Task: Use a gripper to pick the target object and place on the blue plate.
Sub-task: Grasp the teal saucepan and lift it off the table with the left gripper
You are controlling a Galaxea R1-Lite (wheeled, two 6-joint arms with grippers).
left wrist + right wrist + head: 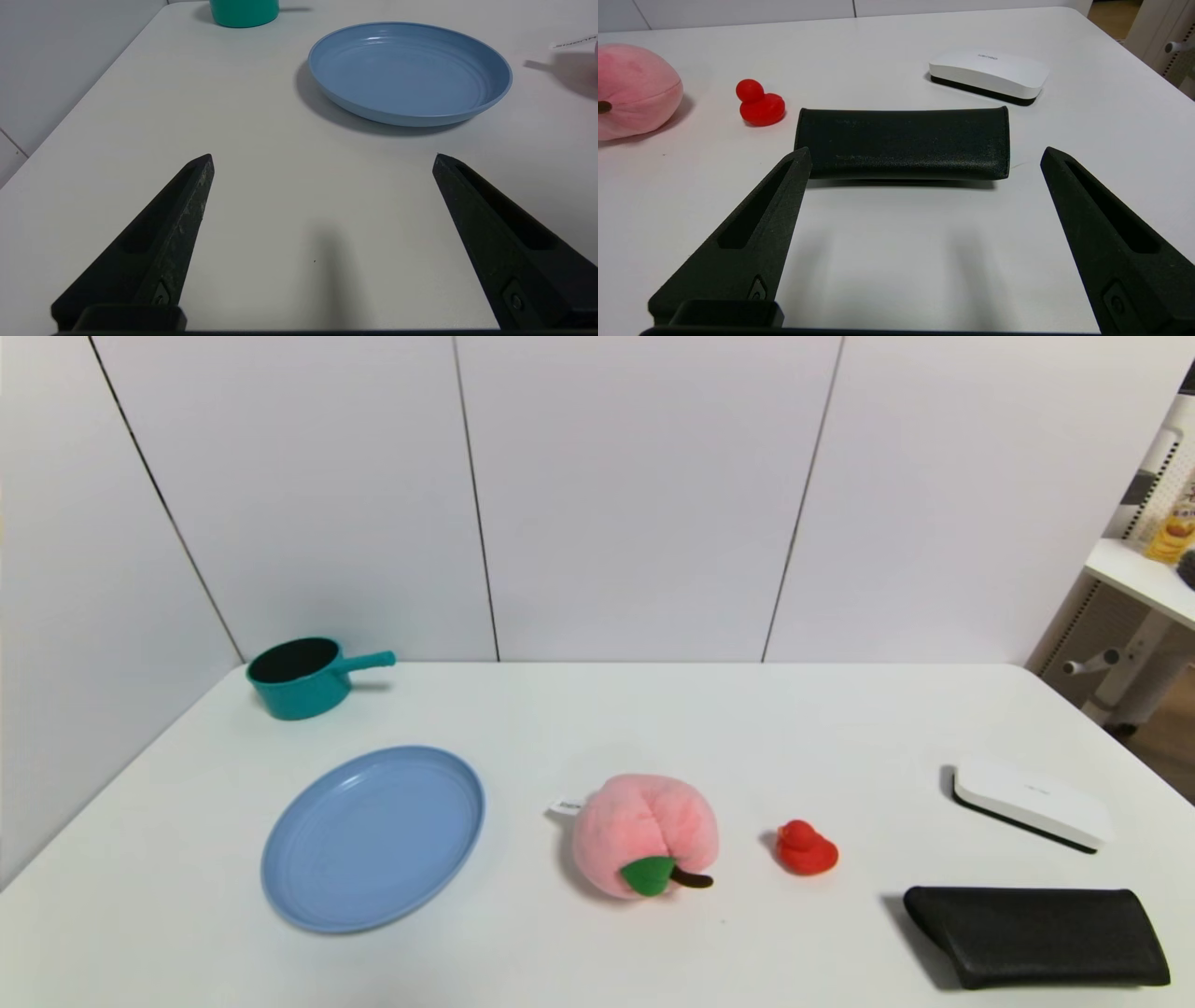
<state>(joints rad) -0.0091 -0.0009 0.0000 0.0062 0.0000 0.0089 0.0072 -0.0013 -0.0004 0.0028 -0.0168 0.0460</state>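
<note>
The target object, a small teal saucepan (301, 678) with a dark inside and a short handle pointing right, stands at the table's far left corner; its base (244, 12) shows beyond the plate in the left wrist view. The blue plate (373, 835) (410, 72) lies nearer, left of centre, with nothing on it. My left gripper (323, 157) hovers open over bare table, short of the plate, nothing between its fingers. My right gripper (926, 154) is open too, just short of a black case. Neither gripper shows in the head view.
A pink plush peach (644, 835) (635, 91) and a red toy duck (805, 848) (759, 103) sit mid-table. A black case (1036, 935) (906, 142) and a white box (1030, 803) (989, 72) lie at the right. Walls close off the table's back and left.
</note>
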